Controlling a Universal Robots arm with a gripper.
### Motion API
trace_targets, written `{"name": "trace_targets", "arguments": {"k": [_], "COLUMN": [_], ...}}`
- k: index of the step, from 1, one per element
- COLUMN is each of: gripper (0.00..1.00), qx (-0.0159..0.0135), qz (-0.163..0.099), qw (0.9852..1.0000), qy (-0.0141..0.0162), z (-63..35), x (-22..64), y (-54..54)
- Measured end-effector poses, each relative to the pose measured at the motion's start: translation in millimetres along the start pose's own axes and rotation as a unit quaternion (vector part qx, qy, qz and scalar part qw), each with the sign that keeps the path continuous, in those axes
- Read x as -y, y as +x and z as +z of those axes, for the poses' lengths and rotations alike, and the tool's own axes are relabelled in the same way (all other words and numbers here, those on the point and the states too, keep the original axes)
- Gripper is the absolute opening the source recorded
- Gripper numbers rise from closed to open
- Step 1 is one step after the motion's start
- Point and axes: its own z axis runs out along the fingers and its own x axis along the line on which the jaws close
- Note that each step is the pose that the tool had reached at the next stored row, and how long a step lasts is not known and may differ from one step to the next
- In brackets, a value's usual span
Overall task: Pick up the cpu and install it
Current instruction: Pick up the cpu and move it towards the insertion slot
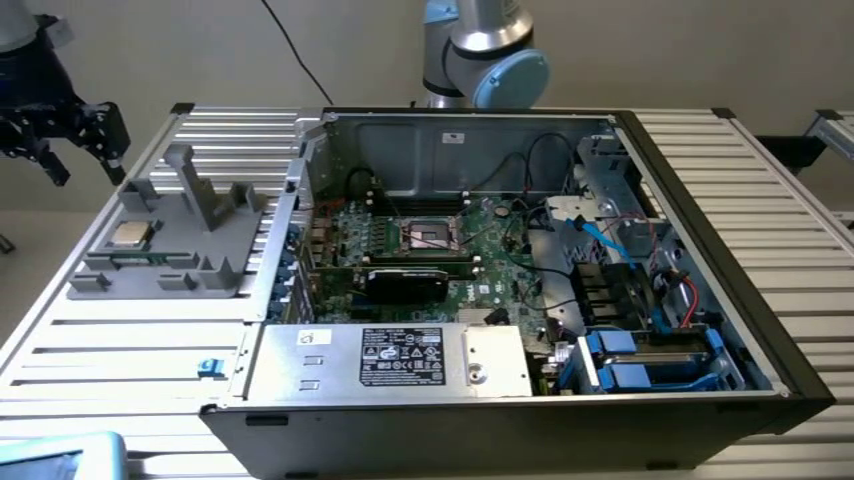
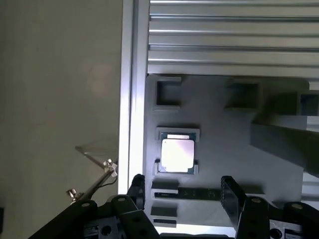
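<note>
The cpu (image 1: pixel 130 235), a small silvery square chip, lies flat in a recess of the grey holder (image 1: pixel 167 270) on the table, to the exterior view's left of the computer case. My gripper (image 1: pixel 83 160) hangs open in the air above and beyond the holder's far corner, holding nothing. In the wrist view the cpu (image 2: pixel 177 154) lies on the grey holder (image 2: pixel 219 149), just ahead of my gripper (image 2: pixel 183 195), whose two black fingers (image 2: pixel 230 196) stand wide apart. The black-framed socket (image 1: pixel 430 235) sits on the green motherboard inside the case.
The open computer case (image 1: pixel 694 250) takes up the middle of the slatted metal table (image 1: pixel 120 350). A silver box with a black label (image 1: pixel 400 358) lies along its front. One tall upright grey post rises from the holder. The arm's base (image 1: pixel 481 60) stands behind the case.
</note>
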Motion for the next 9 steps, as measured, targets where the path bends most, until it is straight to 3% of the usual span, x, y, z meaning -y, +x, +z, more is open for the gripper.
{"name": "trace_targets", "arguments": {"k": [9], "gripper": [0.72], "qx": [0.0000], "qz": [0.000], "qw": [1.0000], "qy": [-0.0004], "z": [16.3], "x": [0.5], "y": [-0.3]}}
